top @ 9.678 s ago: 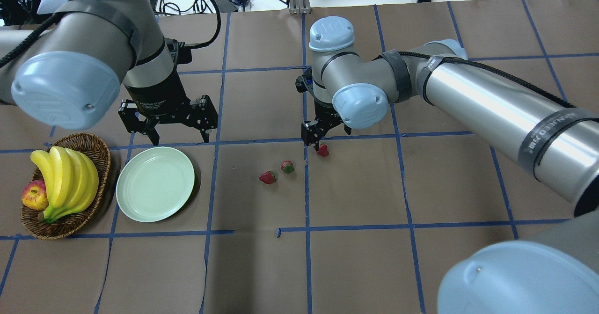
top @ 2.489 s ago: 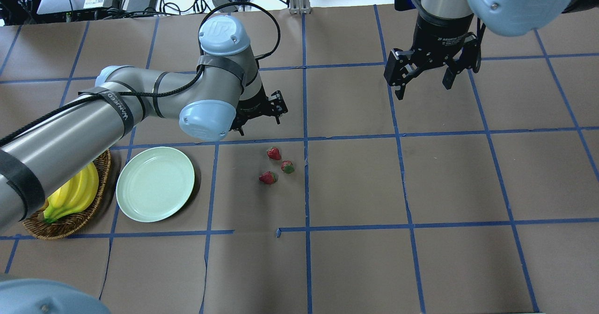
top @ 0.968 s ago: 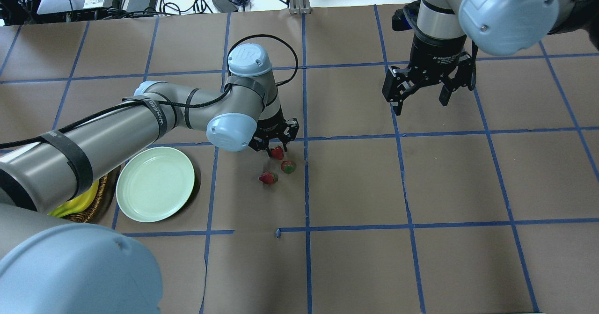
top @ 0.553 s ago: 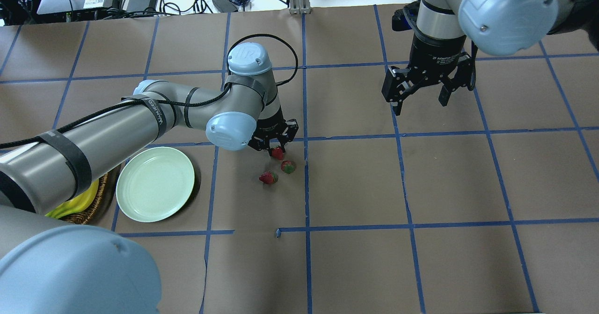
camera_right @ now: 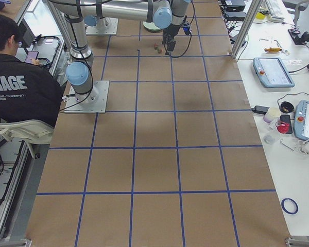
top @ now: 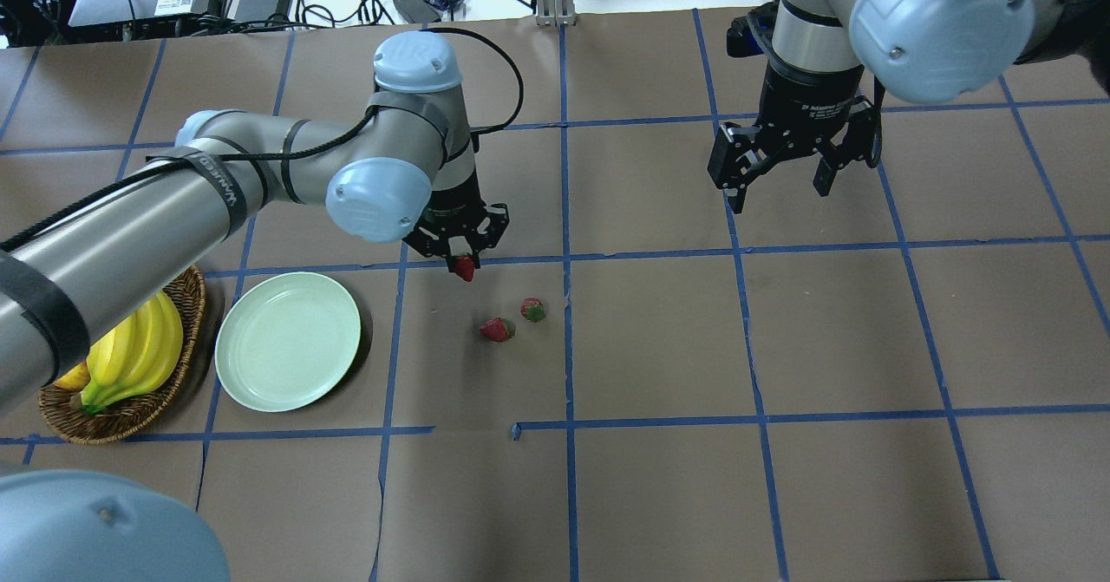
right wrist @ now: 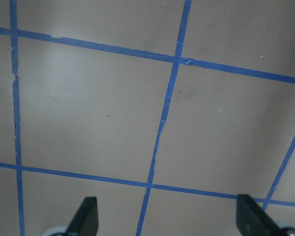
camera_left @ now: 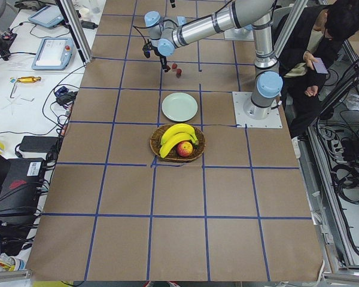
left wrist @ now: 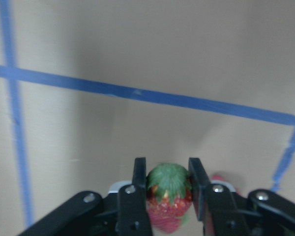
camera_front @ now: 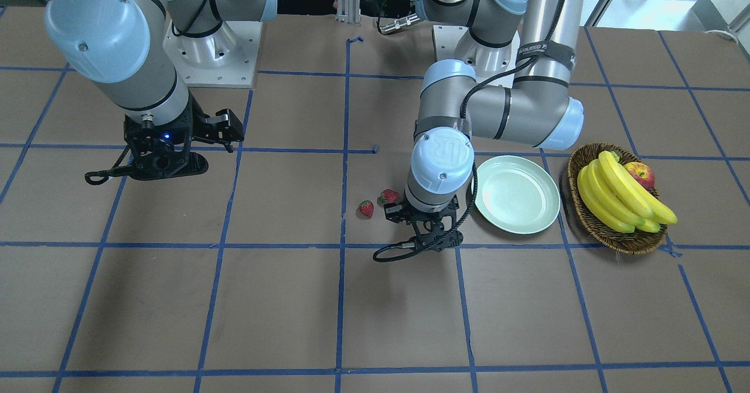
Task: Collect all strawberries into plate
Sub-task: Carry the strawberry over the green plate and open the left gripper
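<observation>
Since a moment ago your left gripper (top: 464,254) has lifted one strawberry (top: 466,269) away from the other two strawberries (top: 496,330) and carried it part of the way toward the plate (top: 288,341).

- **Overhead view:** The berry hangs by the blue tape line, near the plate but not yet above it. The other two lie on the bench (top: 659,478), apart from the plate, which is empty. The right gripper (top: 780,196) is spread wide, holds nothing and sits well off to the side.
- **Front view:** The wrist hides the held berry.
- **Left wrist camera:** The pads (left wrist: 139,179) are clamped on the berry's sides, with the leafy cap facing forward.

Hold that grip firm and travel until you are over the plate's middle. Come down low before you release, so the berry does not roll off.
</observation>
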